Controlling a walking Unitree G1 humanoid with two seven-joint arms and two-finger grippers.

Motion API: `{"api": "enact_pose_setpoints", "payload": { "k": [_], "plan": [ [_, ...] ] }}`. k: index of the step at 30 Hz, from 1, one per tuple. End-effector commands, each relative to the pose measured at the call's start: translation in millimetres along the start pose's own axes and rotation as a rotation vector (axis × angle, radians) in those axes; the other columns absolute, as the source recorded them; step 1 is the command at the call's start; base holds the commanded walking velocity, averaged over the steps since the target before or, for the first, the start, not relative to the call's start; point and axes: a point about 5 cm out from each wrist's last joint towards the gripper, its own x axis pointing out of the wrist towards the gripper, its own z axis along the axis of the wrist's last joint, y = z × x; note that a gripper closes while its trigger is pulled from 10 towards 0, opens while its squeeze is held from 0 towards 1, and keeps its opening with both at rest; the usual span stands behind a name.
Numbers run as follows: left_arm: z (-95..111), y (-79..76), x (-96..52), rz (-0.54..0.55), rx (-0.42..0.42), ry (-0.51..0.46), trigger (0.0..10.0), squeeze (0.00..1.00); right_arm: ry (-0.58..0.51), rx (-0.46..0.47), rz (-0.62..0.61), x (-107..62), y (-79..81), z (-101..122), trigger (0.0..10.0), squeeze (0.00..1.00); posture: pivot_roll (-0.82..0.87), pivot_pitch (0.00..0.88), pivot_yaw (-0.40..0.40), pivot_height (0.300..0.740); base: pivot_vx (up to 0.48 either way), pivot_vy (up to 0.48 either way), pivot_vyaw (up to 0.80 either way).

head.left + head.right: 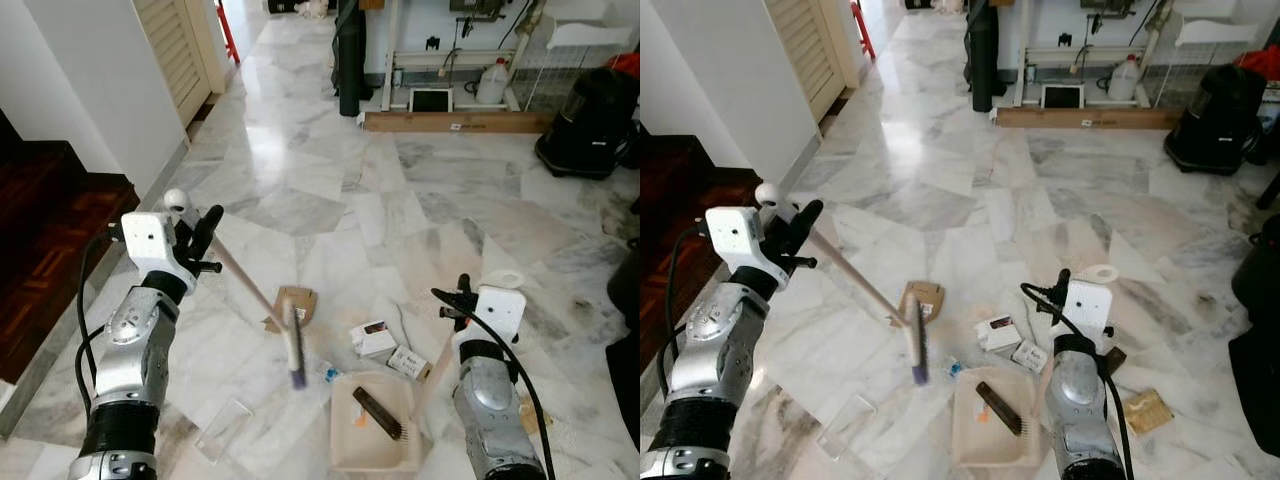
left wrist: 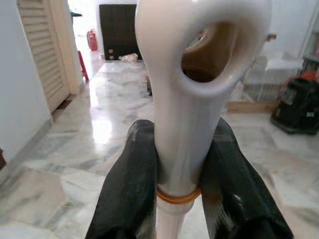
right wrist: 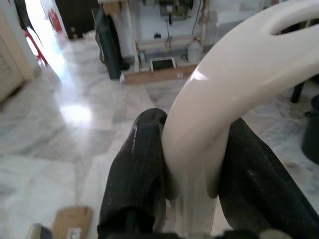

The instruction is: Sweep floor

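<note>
Left gripper (image 1: 203, 243) is raised at left, fingers (image 2: 130, 194) clamped on the white grip end of the broom (image 1: 255, 293); the stick is slanted down to the right, with the brush head (image 1: 294, 345) blurred just above the marble floor (image 1: 330, 190). A cardboard piece (image 1: 297, 303) and two small boxes (image 1: 373, 338) are seen near the head. The cream dustpan (image 1: 375, 425) is set on the floor, a dark comb-like item (image 1: 378, 412) inside. Right gripper (image 1: 455, 300) is closed around the dustpan's handle (image 3: 224, 109).

No legible text. Small boxes (image 1: 374, 338) on the floor, at 12 o'clock from the dustpan (image 1: 375, 424), carry unreadable print.
</note>
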Motion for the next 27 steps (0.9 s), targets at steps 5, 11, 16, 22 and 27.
{"api": "enact_pose_setpoints", "payload": {
  "k": [5, 11, 16, 22, 27],
  "plan": [
    [-14, -12.2, -10.1, -0.001, 0.067, 0.006, 10.0, 0.0, -0.101, 0.087, 0.023, 6.4, 16.6, 32, 10.0, 0.0, 0.01, 0.0, 0.086, 0.74, 0.0, 0.0, 0.0],
    [-23, -22.6, -18.0, -0.053, 0.084, 0.025, 10.0, 0.0, -0.108, 0.102, 0.045, 11.2, 24.4, 36, 10.0, 0.0, 0.01, 0.0, 0.079, 0.74, 0.0, 0.0, 0.0],
    [-24, -26.8, -23.1, -0.086, 0.127, 0.022, 10.0, 0.0, -0.113, 0.081, 0.056, 18.0, 20.8, 41, 10.0, 0.0, 0.02, 0.0, 0.064, 0.74, 0.0, 0.0, 0.0],
    [-28, -33.8, -23.4, -0.104, 0.128, 0.023, 10.0, 0.0, -0.108, 0.061, 0.046, 20.0, 16.1, 39, 10.0, 0.0, 0.01, 0.0, 0.057, 0.74, 0.0, 0.0, 0.0],
    [-27, -40.8, -20.0, -0.127, 0.125, 0.015, 10.0, 0.0, -0.094, 0.061, 0.049, 17.3, 18.8, 35, 10.0, 0.0, 0.02, 0.0, 0.062, 0.74, 0.0, 0.0, 0.0]
  ]
}}
